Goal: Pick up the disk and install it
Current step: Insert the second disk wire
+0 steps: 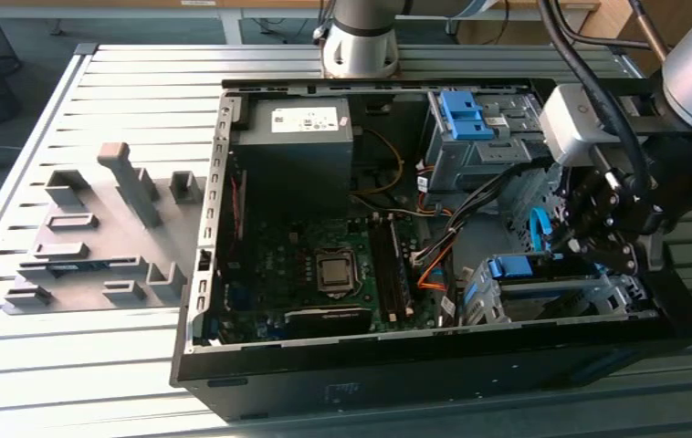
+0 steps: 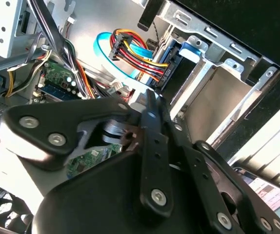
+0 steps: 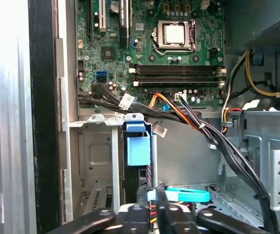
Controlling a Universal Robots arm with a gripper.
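Observation:
The disk (image 1: 523,266) sits in the metal drive cage (image 1: 560,294) at the near corner of the open computer case, on the exterior view's right. Mostly its bright blue bracket (image 3: 137,146) shows; the cage hides the metal body. Coloured power wires (image 2: 135,51) and a light blue flat cable (image 3: 189,196) run to its end. My gripper (image 1: 592,245) hangs just beside and above the cage. Its fingers (image 2: 152,112) lie close together, nearly shut, and nothing shows between them in both wrist views. In the first wrist view the gripper (image 3: 157,192) tips are right by the blue cable's loop.
A second blue bracket (image 1: 462,114) sits in the upper cage at the case's back. The grey box with a white sticker (image 1: 298,123) fills the back left. The motherboard (image 1: 321,265) and cable bundles (image 3: 203,131) lie below. A grey fixture plate (image 1: 97,228) rests on the slatted table.

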